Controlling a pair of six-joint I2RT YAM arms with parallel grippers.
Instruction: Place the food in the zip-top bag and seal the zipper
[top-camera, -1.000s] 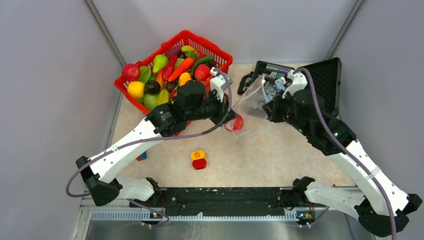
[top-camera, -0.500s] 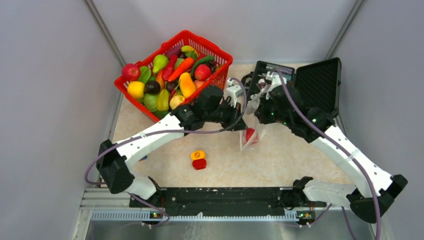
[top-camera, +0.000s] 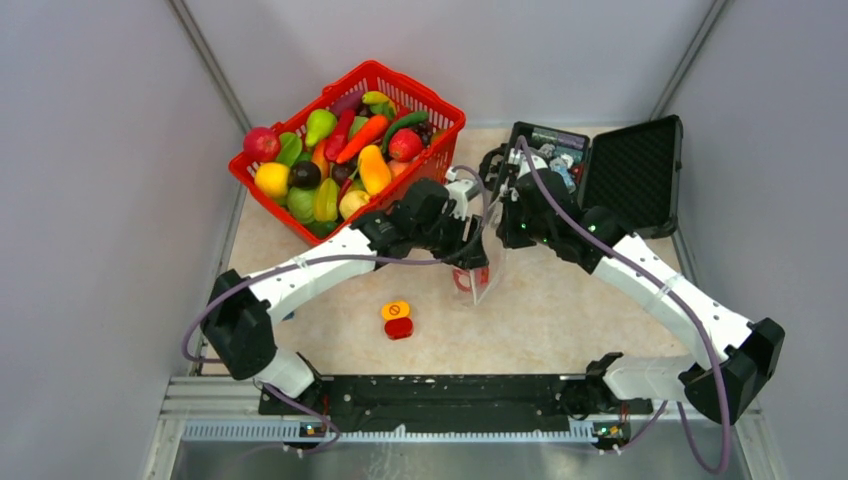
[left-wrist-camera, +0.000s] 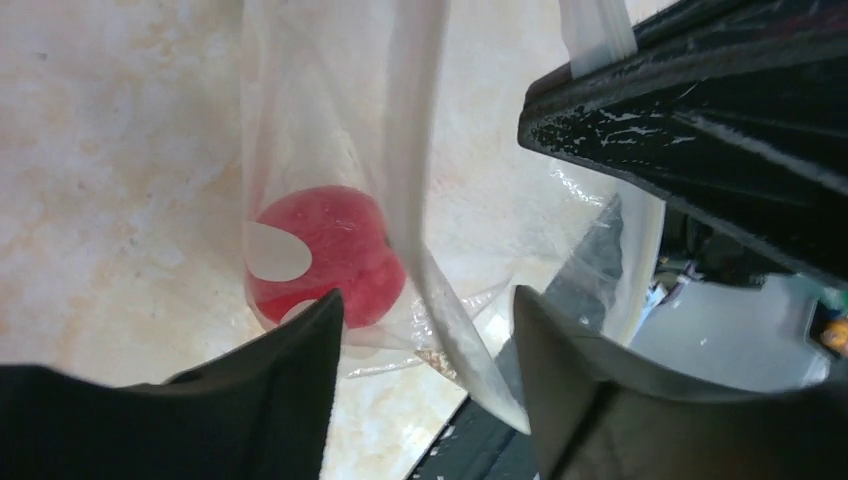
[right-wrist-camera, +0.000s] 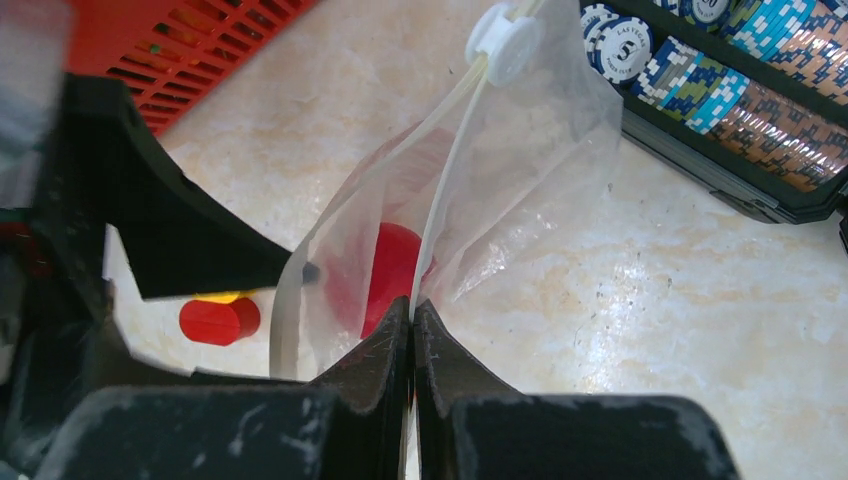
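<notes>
The clear zip-top bag (top-camera: 486, 268) hangs mid-table with one red food piece (top-camera: 464, 281) in its bottom. My right gripper (right-wrist-camera: 412, 306) is shut on the bag's mouth edge, pinching the whitish zipper (right-wrist-camera: 447, 160) below its white slider (right-wrist-camera: 505, 42). The red food (right-wrist-camera: 388, 272) shows through the film beyond those jaws. My left gripper (left-wrist-camera: 425, 300) is open, its fingers either side of the zipper (left-wrist-camera: 412, 150) and not touching it, just above the red food (left-wrist-camera: 330, 250). More food (top-camera: 345, 150) fills the red basket (top-camera: 447, 110).
An orange-and-red button block (top-camera: 397, 319) lies on the table near the bag, and it is also in the right wrist view (right-wrist-camera: 220, 318). An open black case (top-camera: 630, 165) with poker chips (right-wrist-camera: 720, 65) stands at the back right. The basket's wall (right-wrist-camera: 190, 40) is close on the left.
My left gripper has opened and let go of the bag. Both arms and the hanging bag have shifted down and nearer; the bag now hangs from the right gripper alone.
</notes>
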